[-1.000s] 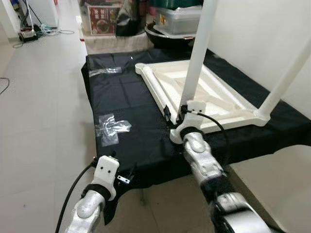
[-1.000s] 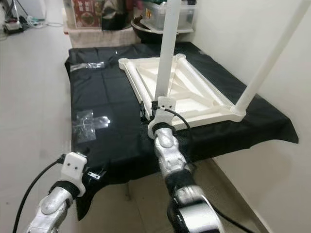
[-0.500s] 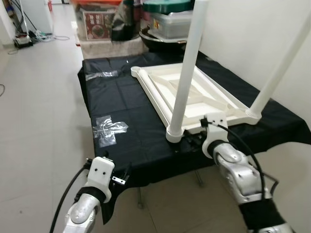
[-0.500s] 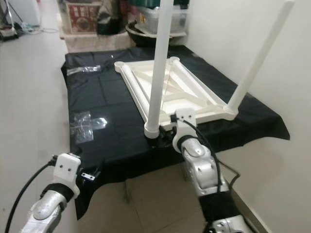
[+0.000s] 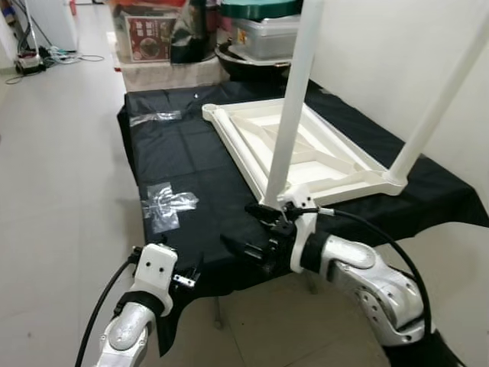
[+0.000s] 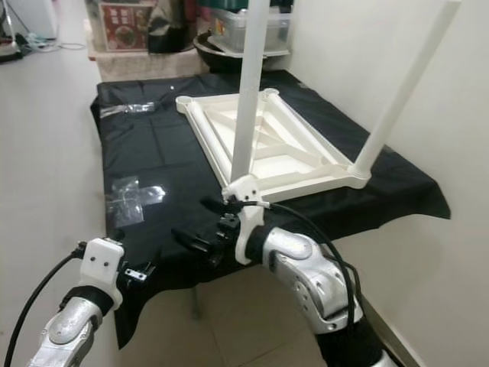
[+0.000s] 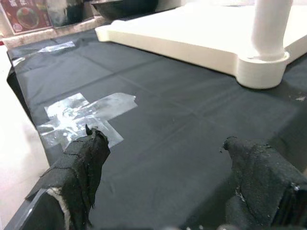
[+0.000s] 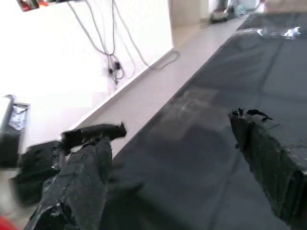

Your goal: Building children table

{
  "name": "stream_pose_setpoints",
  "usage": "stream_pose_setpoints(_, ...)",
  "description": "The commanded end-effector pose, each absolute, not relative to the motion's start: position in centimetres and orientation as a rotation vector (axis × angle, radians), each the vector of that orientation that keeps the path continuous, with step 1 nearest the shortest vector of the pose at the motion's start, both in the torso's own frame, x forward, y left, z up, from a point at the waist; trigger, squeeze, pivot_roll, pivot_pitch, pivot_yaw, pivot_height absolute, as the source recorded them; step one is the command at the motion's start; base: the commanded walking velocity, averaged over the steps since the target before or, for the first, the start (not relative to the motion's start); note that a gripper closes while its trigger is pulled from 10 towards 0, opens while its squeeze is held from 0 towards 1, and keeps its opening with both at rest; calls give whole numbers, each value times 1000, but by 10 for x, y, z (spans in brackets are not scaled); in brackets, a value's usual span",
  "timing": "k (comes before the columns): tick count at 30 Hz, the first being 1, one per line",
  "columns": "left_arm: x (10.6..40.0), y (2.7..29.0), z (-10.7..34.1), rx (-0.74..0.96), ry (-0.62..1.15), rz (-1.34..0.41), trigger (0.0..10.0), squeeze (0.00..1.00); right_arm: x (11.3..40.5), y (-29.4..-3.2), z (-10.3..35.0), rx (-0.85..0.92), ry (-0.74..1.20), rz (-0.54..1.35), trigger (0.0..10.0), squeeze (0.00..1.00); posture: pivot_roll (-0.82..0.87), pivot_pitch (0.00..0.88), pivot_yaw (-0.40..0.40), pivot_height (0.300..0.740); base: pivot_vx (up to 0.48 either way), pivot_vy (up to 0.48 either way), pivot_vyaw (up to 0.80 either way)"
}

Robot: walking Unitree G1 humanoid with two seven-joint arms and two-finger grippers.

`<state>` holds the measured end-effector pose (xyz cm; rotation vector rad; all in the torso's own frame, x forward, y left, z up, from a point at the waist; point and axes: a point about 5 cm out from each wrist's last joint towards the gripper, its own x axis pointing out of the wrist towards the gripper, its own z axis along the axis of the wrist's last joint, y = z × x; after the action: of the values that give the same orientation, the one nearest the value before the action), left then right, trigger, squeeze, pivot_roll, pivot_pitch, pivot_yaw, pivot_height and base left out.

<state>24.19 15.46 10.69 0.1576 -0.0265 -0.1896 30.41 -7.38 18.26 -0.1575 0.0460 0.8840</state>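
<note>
A white children's table top (image 5: 306,149) lies upside down on a black cloth (image 5: 191,164). One white leg (image 5: 294,99) stands in its near corner socket (image 7: 261,69), and a second leg (image 5: 443,99) rises from the right corner. My right gripper (image 5: 235,223) hovers over the cloth's front edge, just left of the near leg's base. It points left, open and holding nothing (image 8: 172,139). My left gripper (image 5: 187,277) is lower at the cloth's front edge, also open and holding nothing (image 7: 163,143).
A patch of clear tape (image 5: 168,205) is stuck on the cloth left of the table top, with another strip (image 5: 157,117) further back. Boxes and containers (image 5: 153,30) crowd the far end. A white wall (image 5: 397,53) runs along the right and bare floor (image 5: 53,168) lies left.
My right gripper has left the base of the near leg and swung left, out over the cloth's front edge. The leg stays standing. The left arm has barely moved.
</note>
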Motion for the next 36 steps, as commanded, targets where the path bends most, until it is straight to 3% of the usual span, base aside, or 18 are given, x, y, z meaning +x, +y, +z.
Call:
stream_pose_setpoints(1,242,154,106,165,-17,-196,10000,0,313,-76,175,-220,52,801,10000,0,35,0,-73,740,0,0,0)
stream_pose_setpoints(2,244,153,108,173,-21,-198,10000,0,333,-69,172,-298,49,681,10000,0,38,0,-73,740,0,0,0)
stream_pose_setpoints(7,246,151,109,181,-22,-200,10000,0,355,-58,168,-415,56,540,10000,0,53,0,-80,740,0,0,0)
stream_pose_setpoints(8,245,149,110,188,-24,-201,10000,0,364,-55,162,-607,50,476,10000,0,83,0,-96,740,0,0,0)
stream_pose_setpoints(13,244,149,109,192,-22,-199,10000,0,371,-63,154,-736,67,416,10000,0,82,0,-98,740,0,0,0)
stream_pose_setpoints(15,244,149,109,194,-21,-199,10000,0,379,-93,147,-646,162,281,10000,0,77,0,-97,740,0,0,0)
stream_pose_setpoints(17,244,149,109,194,-21,-199,10000,0,379,-93,147,-646,162,281,10000,0,77,0,-97,740,0,0,0)
stream_pose_setpoints(19,245,148,108,196,-18,-202,10000,0,384,-146,140,-497,247,73,10000,0,42,0,-84,740,0,0,0)
stream_pose_setpoints(20,245,148,108,196,-18,-202,10000,0,384,-146,140,-497,247,73,10000,0,42,0,-84,740,0,0,0)
stream_pose_setpoints(21,245,147,107,195,-15,-205,10000,0,383,-182,137,-463,278,-51,10000,0,38,0,-82,740,0,0,0)
stream_pose_setpoints(22,245,147,107,195,-15,-205,10000,0,383,-182,137,-463,278,-51,10000,0,38,0,-82,740,0,0,0)
stream_pose_setpoints(25,245,146,106,191,-12,-211,10000,0,366,-277,142,-463,317,-359,10000,0,13,0,-70,740,0,0,0)
stream_pose_setpoints(26,245,146,106,191,-12,-211,10000,0,366,-277,142,-463,317,-359,10000,0,13,0,-70,740,0,0,0)
stream_pose_setpoints(28,245,145,106,189,-10,-216,10000,0,355,-317,152,-491,328,-477,10000,0,8,0,-69,740,0,0,0)
stream_pose_setpoints(30,245,145,106,189,-10,-216,10000,0,355,-317,152,-491,328,-477,10000,0,8,0,-69,740,0,0,0)
stream_pose_setpoints(34,245,145,105,189,-5,-213,10000,0,349,-341,167,-453,299,-562,10000,0,-2,0,-61,740,0,0,0)
stream_pose_setpoints(35,246,146,105,190,-4,-211,10000,0,354,-338,173,-422,261,-537,10000,0,-4,0,-60,740,0,0,0)
stream_pose_setpoints(36,247,144,104,190,-4,-215,10000,0,368,-311,175,-373,198,-401,10000,0,-6,0,-58,740,0,0,0)
